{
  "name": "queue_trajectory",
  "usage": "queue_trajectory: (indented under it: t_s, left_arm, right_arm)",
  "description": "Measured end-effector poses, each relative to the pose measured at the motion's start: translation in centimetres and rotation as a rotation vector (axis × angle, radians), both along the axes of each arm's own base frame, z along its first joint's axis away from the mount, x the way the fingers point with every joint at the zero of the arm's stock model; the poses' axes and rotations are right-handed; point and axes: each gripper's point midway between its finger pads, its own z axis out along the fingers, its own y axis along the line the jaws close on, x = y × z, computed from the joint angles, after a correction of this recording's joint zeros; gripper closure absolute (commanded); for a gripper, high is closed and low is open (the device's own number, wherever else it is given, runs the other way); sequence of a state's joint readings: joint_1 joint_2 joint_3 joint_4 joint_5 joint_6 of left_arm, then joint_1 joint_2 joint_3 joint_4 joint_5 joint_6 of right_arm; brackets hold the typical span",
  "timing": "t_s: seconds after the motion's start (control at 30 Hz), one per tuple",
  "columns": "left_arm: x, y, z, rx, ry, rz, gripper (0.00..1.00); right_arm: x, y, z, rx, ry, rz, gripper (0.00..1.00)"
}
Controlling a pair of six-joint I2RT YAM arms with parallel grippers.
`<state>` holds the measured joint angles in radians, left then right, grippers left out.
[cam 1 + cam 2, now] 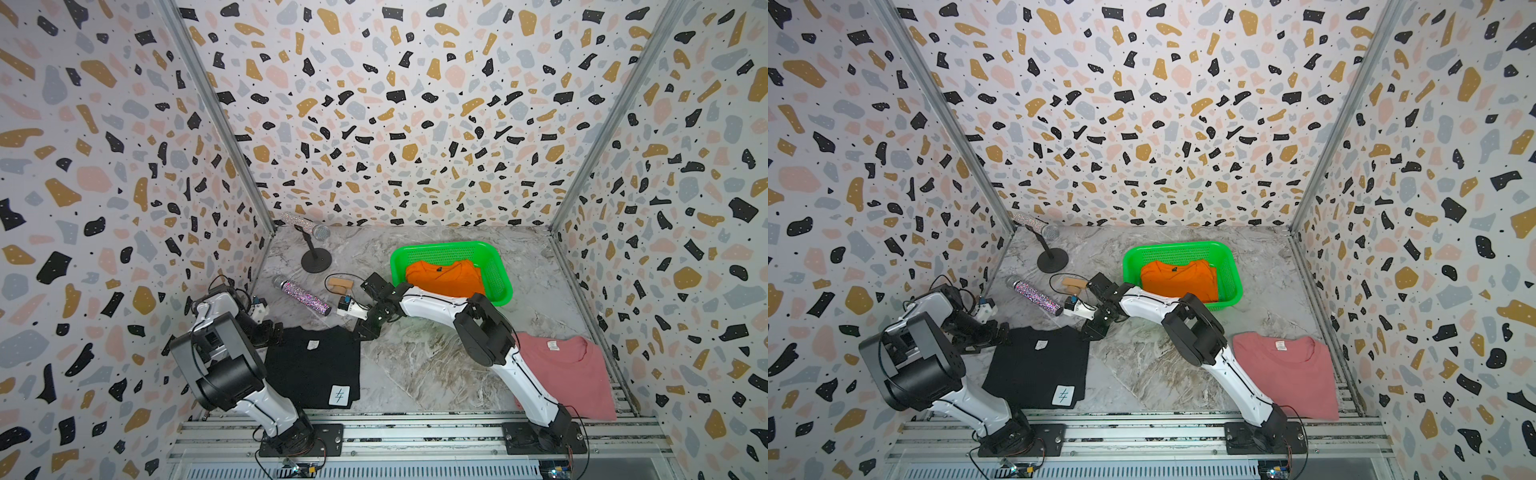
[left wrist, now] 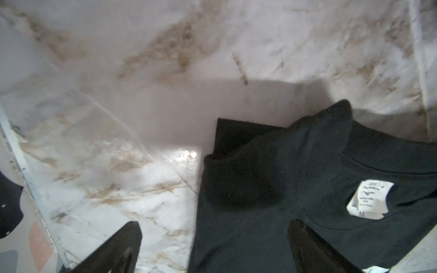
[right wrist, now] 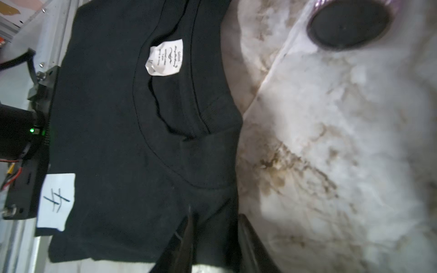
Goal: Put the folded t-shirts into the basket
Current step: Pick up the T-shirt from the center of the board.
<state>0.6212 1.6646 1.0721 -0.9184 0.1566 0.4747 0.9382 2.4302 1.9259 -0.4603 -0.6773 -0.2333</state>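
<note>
The black t-shirt point(image 1: 313, 365) point(image 1: 1038, 365) lies flat near the front left, with a white square label on it. My left gripper point(image 1: 275, 331) point(image 2: 214, 224) is open at its far left corner, one finger over the cloth and one over the marble. My right gripper point(image 1: 365, 330) point(image 3: 216, 216) is at the far right corner, its jaws narrowed onto the shirt's edge point(image 3: 212, 236). The orange t-shirt point(image 1: 444, 277) lies in the green basket point(image 1: 436, 246) point(image 1: 1177, 246) at the back right. Partly hidden by my right arm, the pink t-shirt point(image 1: 573, 378) rests at the front right.
A microphone on a round-based stand point(image 1: 316, 261) is at the back left. A glitter microphone point(image 1: 301, 294) and a small wooden block point(image 1: 340, 284) lie just behind the black shirt. Patterned walls close in three sides; a metal rail point(image 1: 415, 432) runs along the front.
</note>
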Motion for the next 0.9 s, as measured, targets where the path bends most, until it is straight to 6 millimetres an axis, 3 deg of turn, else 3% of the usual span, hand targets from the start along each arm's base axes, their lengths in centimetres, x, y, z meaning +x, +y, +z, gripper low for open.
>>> queue_trajectory:
  t_s: [0.3, 0.63, 0.77, 0.9]
  left_arm:
    - [0.9, -2.6, 0.7, -0.130, -0.106, -0.189, 0.13]
    - [2.8, -5.7, 1.9, -0.257, -0.357, -0.557, 0.11]
    - [3.1, -7.3, 3.3, -0.280, -0.510, -0.807, 0.02]
    - [3.9, -8.4, 5.9, -0.271, -0.676, -1.071, 0.00]
  right_arm:
    - [-2.0, -2.0, 0.5, -0.002, -0.018, 0.103, 1.00]
    - [-2.2, -5.2, 3.3, 0.062, -0.328, 0.192, 1.00]
    - [-2.2, -5.5, 4.9, 0.139, -0.499, 0.239, 1.00]
    - [-2.2, -5.3, 5.4, 0.167, -0.667, 0.314, 1.00]
